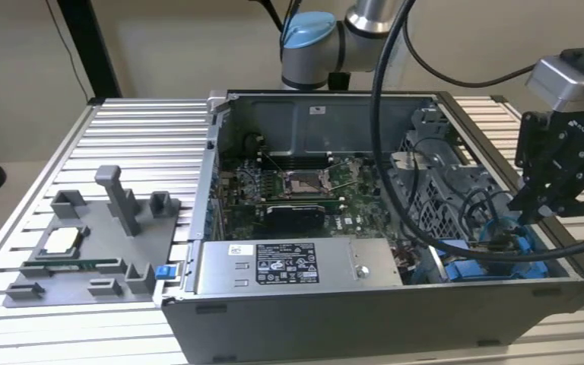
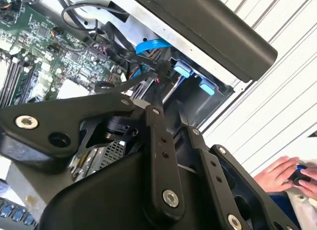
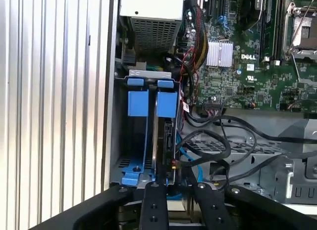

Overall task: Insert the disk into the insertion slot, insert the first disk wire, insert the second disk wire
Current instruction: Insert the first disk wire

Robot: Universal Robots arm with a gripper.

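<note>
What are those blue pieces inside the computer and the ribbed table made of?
The blue pieces are likely moulded plastic: uniform colour, slight sheen, rounded tabs. The table is probably bare aluminium: silvery, matt, with straight ribs.

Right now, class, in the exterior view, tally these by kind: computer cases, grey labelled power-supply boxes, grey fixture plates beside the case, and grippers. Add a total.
computer case: 1
power-supply box: 1
fixture plate: 1
gripper: 1
Total: 4
</note>
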